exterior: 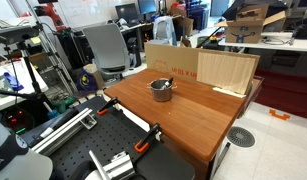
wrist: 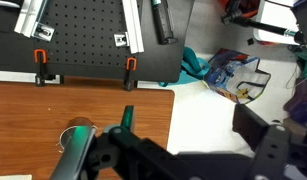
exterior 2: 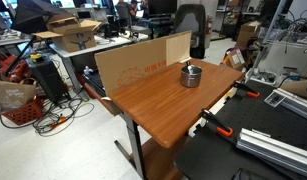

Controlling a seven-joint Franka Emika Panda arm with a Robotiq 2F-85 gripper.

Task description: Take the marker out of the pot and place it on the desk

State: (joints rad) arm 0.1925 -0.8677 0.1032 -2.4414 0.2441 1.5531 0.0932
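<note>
In an exterior view the large reddish-brown wooden desk (exterior: 198, 118) carries the small round silver-grey metal pot (exterior: 161, 91) near its middle. The slim dark marker (exterior: 166, 85) leans inside the pot with one end just above the rim; I cannot tell its finer colour. A brown cardboard sheet (exterior: 173, 60) stands upright along the far edge of the desk, behind the pot and apart from it. A black perforated bench (exterior: 103, 150) with orange-handled clamps (exterior: 143, 146) sits against the desk's near side. In an exterior view from another spot, the desk (exterior 2: 158, 112) shows the pot (exterior 2: 191, 76) towards its far end, with the cardboard sheet (exterior 2: 138, 65) upright along one long edge. The bench (exterior 2: 258, 150) and a clamp (exterior 2: 221, 128) are at the opposite side, and the marker is too small for me to make out here. In the wrist view my gripper (wrist: 193, 130) hangs over the desk's (wrist: 33, 110) edge with its dark fingers (wrist: 128, 116) spread wide and nothing between them. The pot (wrist: 78, 129) shows as a shiny round shape on the wood at the lower left, partly hidden by the gripper's body, and I cannot see the marker. The bench (wrist: 83, 35) and its clamps (wrist: 130, 70) lie along the top.
</note>
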